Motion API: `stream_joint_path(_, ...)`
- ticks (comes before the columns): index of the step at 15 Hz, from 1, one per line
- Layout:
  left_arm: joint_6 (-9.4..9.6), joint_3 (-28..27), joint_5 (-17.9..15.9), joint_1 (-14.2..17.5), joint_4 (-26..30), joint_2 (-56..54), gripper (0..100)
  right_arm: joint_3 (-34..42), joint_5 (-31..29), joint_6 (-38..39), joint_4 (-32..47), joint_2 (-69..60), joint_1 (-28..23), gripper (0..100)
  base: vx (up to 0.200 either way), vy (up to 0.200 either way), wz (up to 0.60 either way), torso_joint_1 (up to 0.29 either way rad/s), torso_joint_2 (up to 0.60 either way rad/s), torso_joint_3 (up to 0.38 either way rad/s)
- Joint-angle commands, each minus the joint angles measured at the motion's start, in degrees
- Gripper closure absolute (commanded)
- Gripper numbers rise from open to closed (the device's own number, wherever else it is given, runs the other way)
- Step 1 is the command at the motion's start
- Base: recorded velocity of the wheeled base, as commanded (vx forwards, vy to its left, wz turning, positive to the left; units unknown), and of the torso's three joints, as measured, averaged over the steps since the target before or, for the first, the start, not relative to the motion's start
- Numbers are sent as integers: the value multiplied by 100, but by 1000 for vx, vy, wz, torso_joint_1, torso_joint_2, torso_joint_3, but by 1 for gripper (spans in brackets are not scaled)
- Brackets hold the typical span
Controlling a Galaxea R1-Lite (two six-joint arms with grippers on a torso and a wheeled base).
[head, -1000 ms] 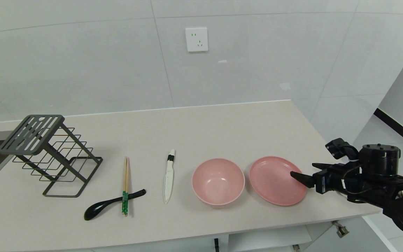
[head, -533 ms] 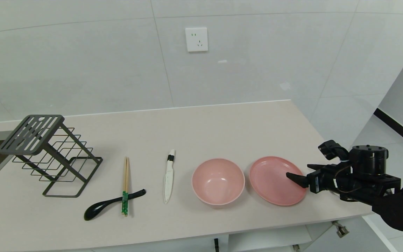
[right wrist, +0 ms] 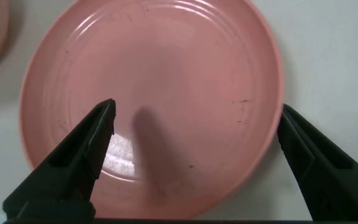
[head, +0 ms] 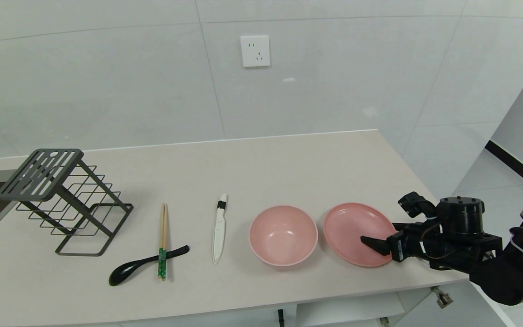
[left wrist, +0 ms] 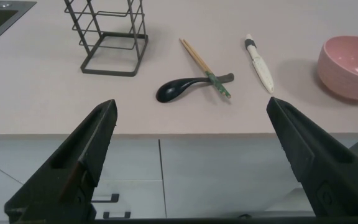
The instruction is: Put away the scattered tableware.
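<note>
Along the worktop's (head: 266, 168) front: wire rack (head: 61, 200) at the left end, black spoon (head: 127, 270) under chopsticks (head: 164, 231), white knife (head: 219, 231), pink bowl (head: 283, 235), pink plate (head: 350, 231) by the right edge

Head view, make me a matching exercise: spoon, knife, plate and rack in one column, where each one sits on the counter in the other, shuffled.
Column one:
1. spoon
2. knife
3. plate
4. rack

Column two:
a. farthest to the right
b. crossed by the chopsticks
c. farthest to the left
d. between the chopsticks and the bowl

Pairs: 1-b, 2-d, 3-a, 4-c
</note>
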Motion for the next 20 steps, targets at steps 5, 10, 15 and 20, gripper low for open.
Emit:
stream_joint_path(5,-2,0,2,2,-2,7,0,47,-60,7,9,74,93,100,0,0,0,0,0,0)
stream_joint_path(10,7,0,2,2,-2,7,0,82,-500,25,9,197,-56,100,0,0,0,0,0,0)
stream_joint_path(15,-2,0,-16,2,-20,7,0,205,-500,34,0,-1192,-4,100,0,0,0,0,0,0)
stream_joint_path(20,156,-237,-473,-7,-1558,7,0,1216,-508,51,-88,-2659,-4,100,0,0,0,0,0,0)
